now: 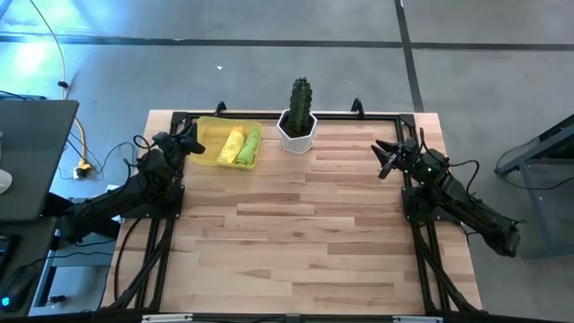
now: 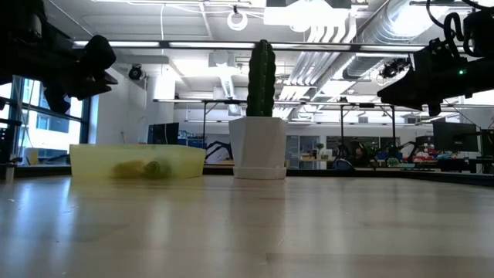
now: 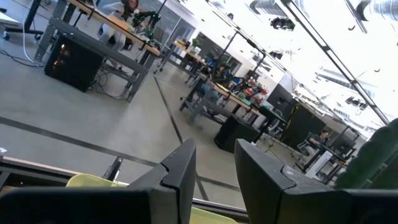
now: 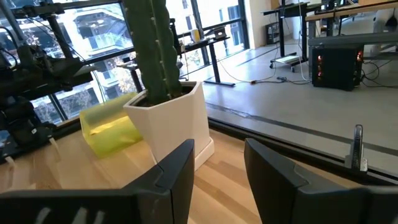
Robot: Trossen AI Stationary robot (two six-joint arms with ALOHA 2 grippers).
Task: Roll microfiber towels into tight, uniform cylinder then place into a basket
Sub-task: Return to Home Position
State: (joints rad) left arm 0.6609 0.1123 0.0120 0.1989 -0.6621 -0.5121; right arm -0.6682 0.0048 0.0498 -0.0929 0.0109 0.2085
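The translucent yellow basket [image 1: 208,144] stands on the table at the far left. Two rolled towels lie in it side by side: the pale yellow one [image 1: 234,145] and, to its right, the lime green one [image 1: 251,146]. In the low view they show dimly through the basket's wall [image 2: 147,167]. My left gripper [image 1: 190,142] is mostly shut and empty, above the basket's left end. My right gripper [image 1: 384,158] is open and empty, above the table's far right part. The basket also shows in the right wrist view [image 4: 109,127].
A white hexagonal pot with a green cactus [image 1: 299,124] stands right of the basket at the table's far edge; it also shows in the low view [image 2: 260,147]. A black frame [image 1: 269,117] runs along the table's far and side edges. The wooden table top [image 1: 296,233] stretches toward the near edge.
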